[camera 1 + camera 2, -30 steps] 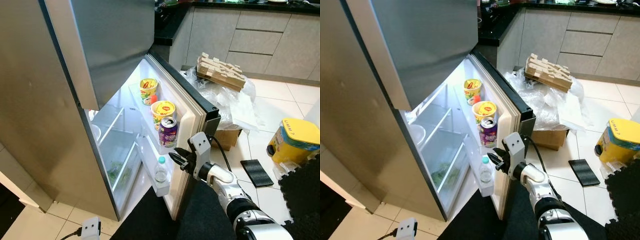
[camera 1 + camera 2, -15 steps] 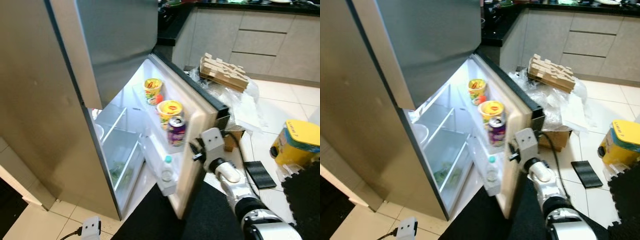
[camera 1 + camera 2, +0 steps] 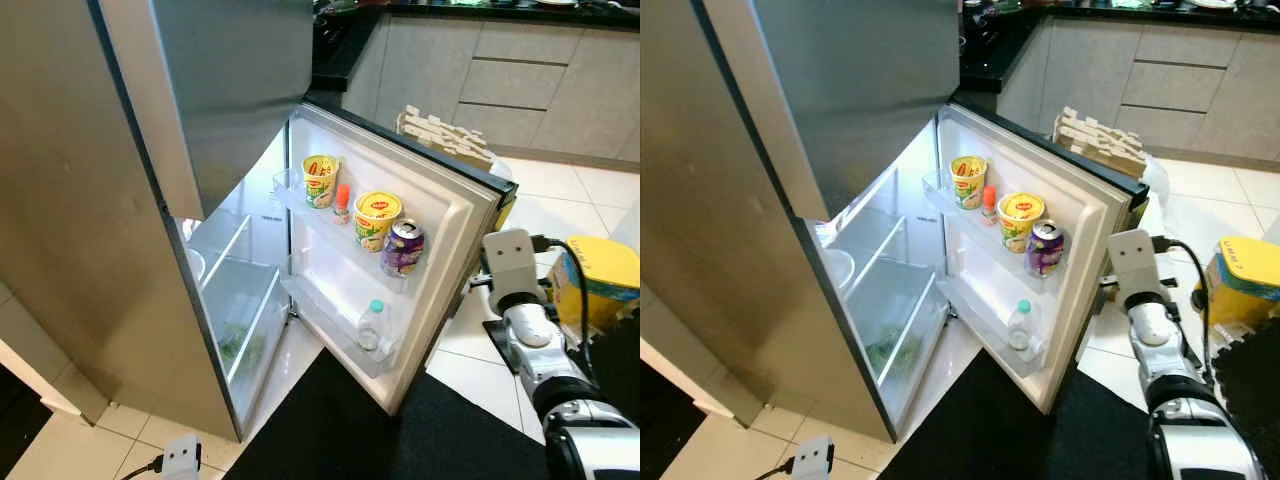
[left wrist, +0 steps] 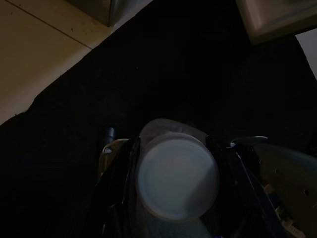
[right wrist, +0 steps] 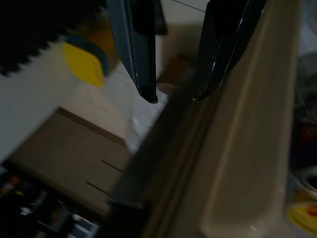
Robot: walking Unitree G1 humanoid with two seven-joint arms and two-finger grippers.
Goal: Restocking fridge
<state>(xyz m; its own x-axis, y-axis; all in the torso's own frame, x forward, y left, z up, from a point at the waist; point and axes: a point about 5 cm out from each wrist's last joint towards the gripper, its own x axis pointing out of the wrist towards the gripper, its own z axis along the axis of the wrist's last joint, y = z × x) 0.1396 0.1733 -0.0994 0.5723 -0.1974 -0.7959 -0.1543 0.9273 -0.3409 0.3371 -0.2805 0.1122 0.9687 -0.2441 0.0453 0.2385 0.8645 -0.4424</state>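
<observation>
here right end effector [image 5: 173, 96] (fingers apart) meets fridge door [image 3: 455, 255] edge; left clamps bottle [image 4: 176, 178].

The fridge door [image 3: 440, 260] stands swung open before me, to the right of the fridge's shelves [image 3: 235, 290]. On the door's upper rack sit two noodle cups [image 3: 320, 180] [image 3: 376, 219] with a small bottle [image 3: 342, 203] between them and a can [image 3: 402, 247] at the outer end, and a water bottle [image 3: 371, 325] stands in the lower rack. My right hand [image 5: 174, 94] is at the door's outer edge, and my left hand [image 4: 176, 198] hangs over the floor mat [image 4: 99, 89], with a lidded container [image 4: 177, 177] between its fingers.
</observation>
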